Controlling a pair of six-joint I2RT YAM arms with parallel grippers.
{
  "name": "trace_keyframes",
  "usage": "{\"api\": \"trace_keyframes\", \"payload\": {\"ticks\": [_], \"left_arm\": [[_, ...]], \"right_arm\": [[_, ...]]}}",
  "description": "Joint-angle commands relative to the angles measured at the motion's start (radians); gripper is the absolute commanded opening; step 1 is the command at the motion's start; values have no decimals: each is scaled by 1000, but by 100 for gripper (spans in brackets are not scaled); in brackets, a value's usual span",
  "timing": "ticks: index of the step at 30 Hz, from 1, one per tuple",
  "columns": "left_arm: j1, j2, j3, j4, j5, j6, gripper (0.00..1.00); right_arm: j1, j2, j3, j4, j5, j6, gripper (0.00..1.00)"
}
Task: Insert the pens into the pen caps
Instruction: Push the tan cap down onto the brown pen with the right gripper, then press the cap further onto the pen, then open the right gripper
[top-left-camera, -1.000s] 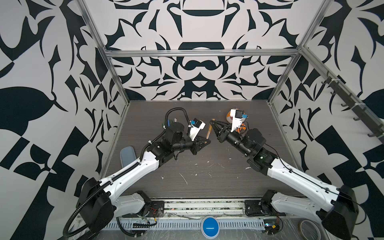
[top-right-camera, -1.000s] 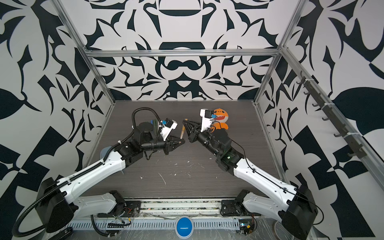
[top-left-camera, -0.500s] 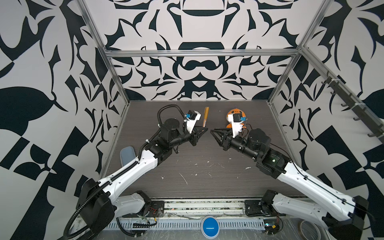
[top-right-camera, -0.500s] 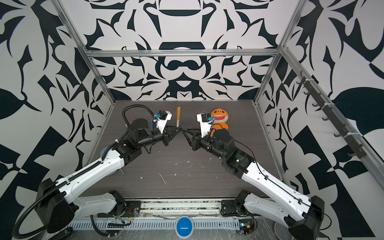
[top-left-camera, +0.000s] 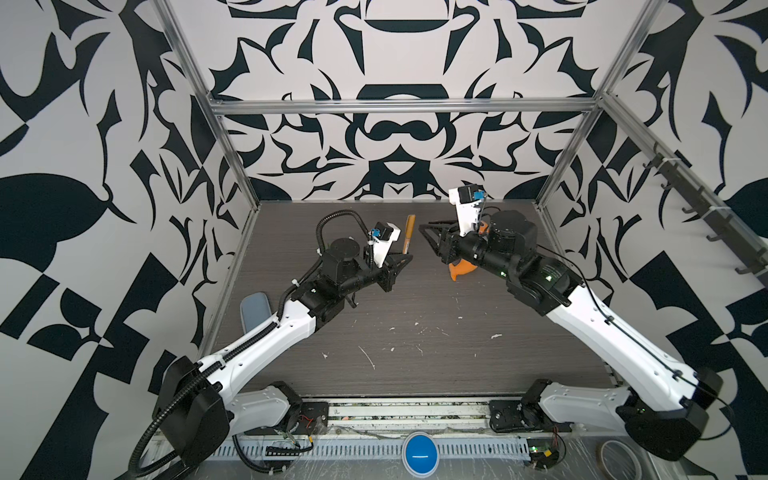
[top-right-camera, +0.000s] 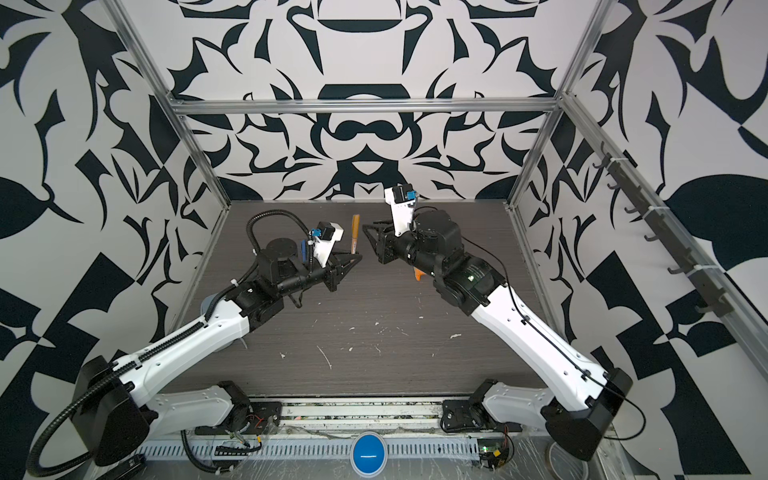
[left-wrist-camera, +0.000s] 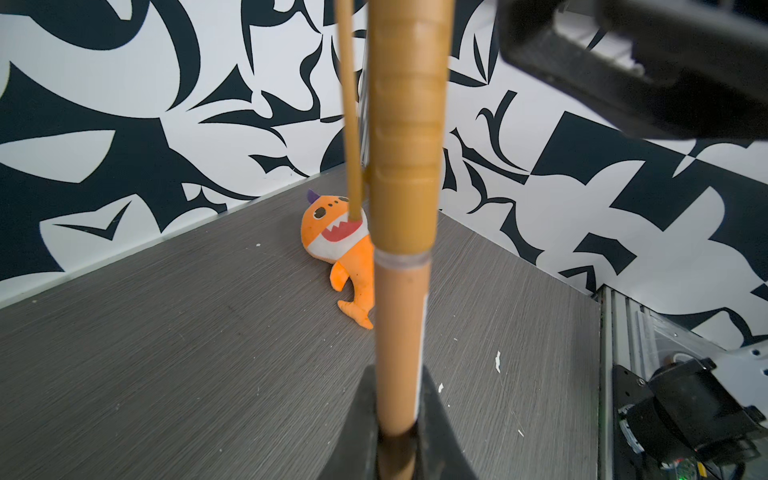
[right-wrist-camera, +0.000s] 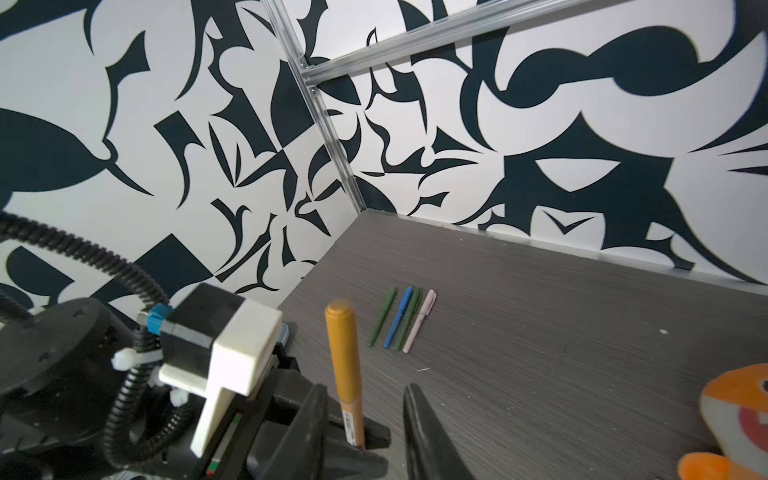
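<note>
My left gripper (top-left-camera: 405, 261) (top-right-camera: 354, 261) (left-wrist-camera: 399, 415) is shut on the lower end of an orange-brown pen (top-left-camera: 409, 235) (top-right-camera: 355, 232) (left-wrist-camera: 399, 332) that stands upright. A mustard-orange pen cap (left-wrist-camera: 405, 124) (right-wrist-camera: 341, 332) sits on the pen's upper end. My right gripper (top-left-camera: 428, 237) (top-right-camera: 371, 237) (right-wrist-camera: 365, 407) hangs open a short way to the right of the pen, with nothing between its fingers. In the right wrist view several more pens lie side by side near the far left corner: dark green (right-wrist-camera: 383, 318), blue (right-wrist-camera: 399, 316), green (right-wrist-camera: 410, 320) and pale pink (right-wrist-camera: 420, 320).
An orange shark plush toy (top-left-camera: 461, 268) (top-right-camera: 417, 274) (left-wrist-camera: 345, 249) (right-wrist-camera: 739, 415) lies under the right arm. A grey-blue pad (top-left-camera: 254, 309) leans at the left edge. White scraps (top-left-camera: 368, 357) dot the dark table front. Patterned walls close in three sides.
The grippers were together at the middle around the pen. The right gripper has opened wider and risen. The left gripper has carried the pen up and toward the back.
</note>
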Motion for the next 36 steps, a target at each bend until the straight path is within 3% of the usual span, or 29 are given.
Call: {"api": "trace_keyframes", "payload": {"ticks": [1,12,19,22,36], "left_arm": [[-1,-15,-2,-2,-1,14,3],[-2,-28,2,-9,6,13,3],[-2,-27,3,-11,12,12,2],[-1,-34,2,-7,5,1,2],[-1,-88,32,80,-50,-77,0]], "right_arm": [[2,18,81,0,-52,-18,36],[3,97,133,63,-3,-12,32],[1,143,150,-4,-77,-13,6],[4,134,112,0,-121,6,1],[8,59,-183,124,-163,88,0]]}}
